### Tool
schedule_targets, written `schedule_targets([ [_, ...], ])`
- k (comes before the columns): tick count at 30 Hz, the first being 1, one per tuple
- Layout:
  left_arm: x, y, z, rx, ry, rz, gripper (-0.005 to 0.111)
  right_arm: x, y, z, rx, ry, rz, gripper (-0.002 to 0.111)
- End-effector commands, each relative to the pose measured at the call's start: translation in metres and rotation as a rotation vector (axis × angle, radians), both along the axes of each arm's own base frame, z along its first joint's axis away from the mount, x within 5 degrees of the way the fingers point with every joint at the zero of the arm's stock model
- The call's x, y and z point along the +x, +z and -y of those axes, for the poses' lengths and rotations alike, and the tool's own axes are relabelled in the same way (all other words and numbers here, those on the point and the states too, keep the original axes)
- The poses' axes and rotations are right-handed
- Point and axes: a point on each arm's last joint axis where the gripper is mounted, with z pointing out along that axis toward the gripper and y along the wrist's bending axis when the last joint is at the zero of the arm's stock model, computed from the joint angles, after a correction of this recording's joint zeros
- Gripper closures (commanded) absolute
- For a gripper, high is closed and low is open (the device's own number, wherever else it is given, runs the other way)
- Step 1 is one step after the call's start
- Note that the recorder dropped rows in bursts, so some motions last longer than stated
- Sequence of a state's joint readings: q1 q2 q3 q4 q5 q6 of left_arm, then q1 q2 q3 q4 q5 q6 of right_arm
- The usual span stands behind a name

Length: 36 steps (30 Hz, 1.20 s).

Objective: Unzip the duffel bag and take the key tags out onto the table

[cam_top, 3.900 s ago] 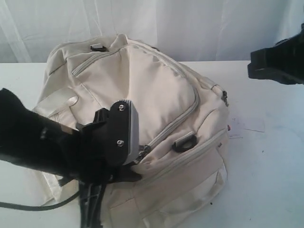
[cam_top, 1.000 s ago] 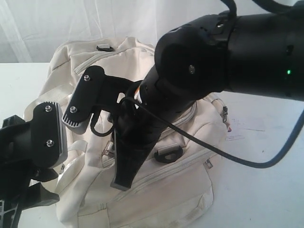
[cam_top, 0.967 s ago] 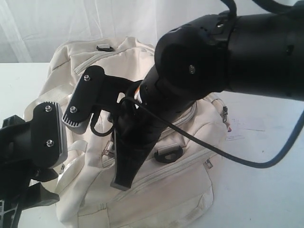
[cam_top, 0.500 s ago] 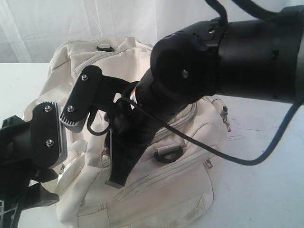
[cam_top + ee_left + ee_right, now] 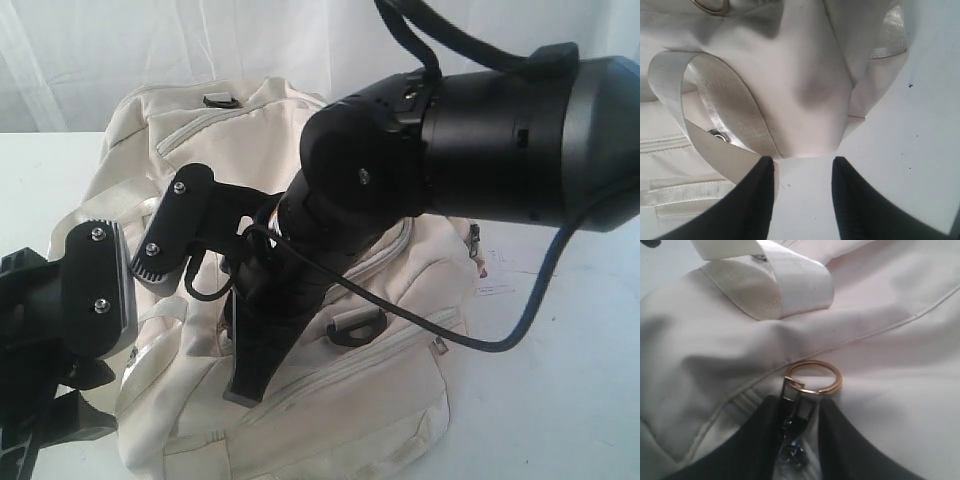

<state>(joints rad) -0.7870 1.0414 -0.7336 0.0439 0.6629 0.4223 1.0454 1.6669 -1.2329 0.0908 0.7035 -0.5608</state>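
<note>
- From where I stand, the right arm (image 5: 480,150) reaches across the middle and blocks most of the bag's (image 5: 350,410) top. The zip runs under the black casing and is lost.
- The right gripper (image 5: 799,402) is down on the bag's left half. Its fingers are narrow on either side of a zip pull (image 5: 792,407) with a gold ring (image 5: 812,376). I cannot tell whether they actually pinch it.
- The left gripper (image 5: 804,162) sits low at the near left, partly cut off by the frame. Its fingers are partly open with nothing between them, over bare table just off the bag's end, beside a looped handle (image 5: 725,110).
- A red speck (image 5: 482,268) at the bag's right edge is too small to name.
- The bag lies on a plain white table (image 5: 560,400).
- A white curtain (image 5: 100,50) hangs behind.
</note>
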Motion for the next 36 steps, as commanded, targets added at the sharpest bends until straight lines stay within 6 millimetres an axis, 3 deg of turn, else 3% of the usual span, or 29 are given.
schedule_targets([
  [1,-0.001,0.001,0.001,-0.027,0.008,-0.002,0.064,0.000,0.000,-0.001,0.006,-0.002,-0.004,0.095],
  [5,-0.001,0.001,0.001,-0.027,0.008,-0.002,0.064,-0.001,0.006,0.001,0.018,-0.002,0.005,0.108],
  [14,-0.001,0.001,0.001,-0.029,0.008,0.000,0.064,-0.003,0.020,0.008,0.041,-0.006,0.036,0.108],
  [26,-0.001,0.001,0.001,-0.029,0.008,0.000,0.064,-0.002,0.019,0.008,0.044,-0.066,0.015,0.108],
  [29,-0.001,0.001,0.001,-0.029,0.008,0.000,0.064,-0.001,0.011,0.006,0.019,-0.074,-0.004,0.102],
  [33,-0.001,0.001,0.001,-0.031,0.009,-0.003,0.064,0.001,0.000,0.002,-0.010,-0.089,-0.030,0.082],
  [36,-0.001,0.001,0.001,-0.031,0.009,-0.003,0.064,0.002,-0.003,0.000,-0.008,-0.089,-0.027,0.074],
])
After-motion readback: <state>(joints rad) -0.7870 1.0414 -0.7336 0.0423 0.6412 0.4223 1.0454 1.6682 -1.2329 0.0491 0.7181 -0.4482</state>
